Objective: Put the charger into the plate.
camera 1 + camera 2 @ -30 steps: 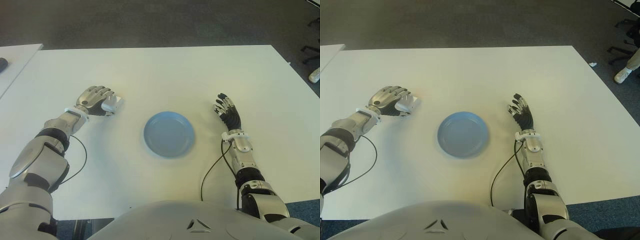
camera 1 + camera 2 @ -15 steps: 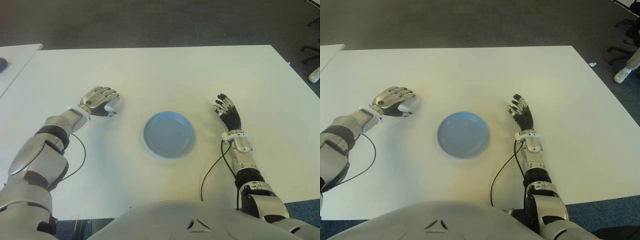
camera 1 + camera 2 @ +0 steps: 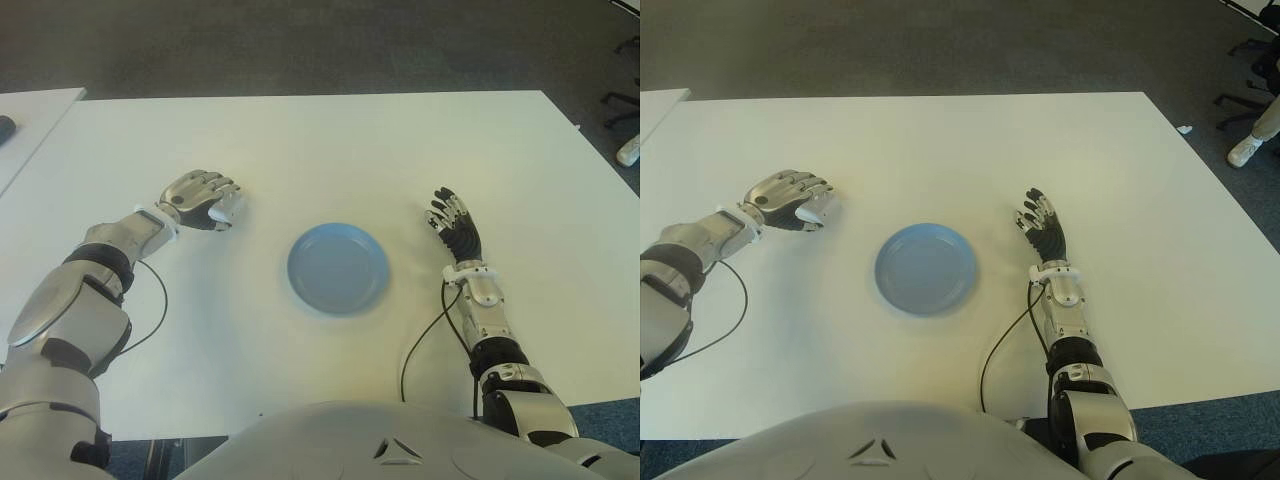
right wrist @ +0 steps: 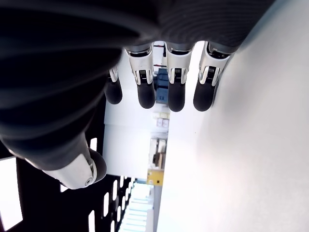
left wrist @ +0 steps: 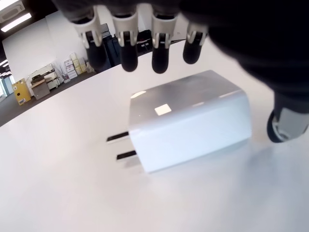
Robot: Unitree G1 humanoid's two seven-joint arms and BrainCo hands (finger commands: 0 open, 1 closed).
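The white charger (image 5: 188,123) lies flat on the table (image 3: 380,150), its two prongs sticking out sideways. My left hand (image 3: 215,203) arches over it, well to the left of the blue plate (image 3: 338,268). The fingertips (image 5: 128,55) hang just above the charger's top and the thumb (image 5: 286,124) stands off its end, none of them touching it. In the eye views only a white edge of the charger (image 3: 820,211) shows under the fingers. My right hand (image 3: 455,222) is to the right of the plate, fingers straight and holding nothing.
A black cable (image 3: 420,345) runs along the right forearm, another (image 3: 155,310) loops by the left. A second table (image 3: 30,115) stands at the far left. Past the table's right edge are a chair base (image 3: 622,108) and a person's shoe (image 3: 1243,150).
My left hand has turned a little and its fingers have come further over the charger, hiding most of it in the eye views. The right hand and the plate have not moved.
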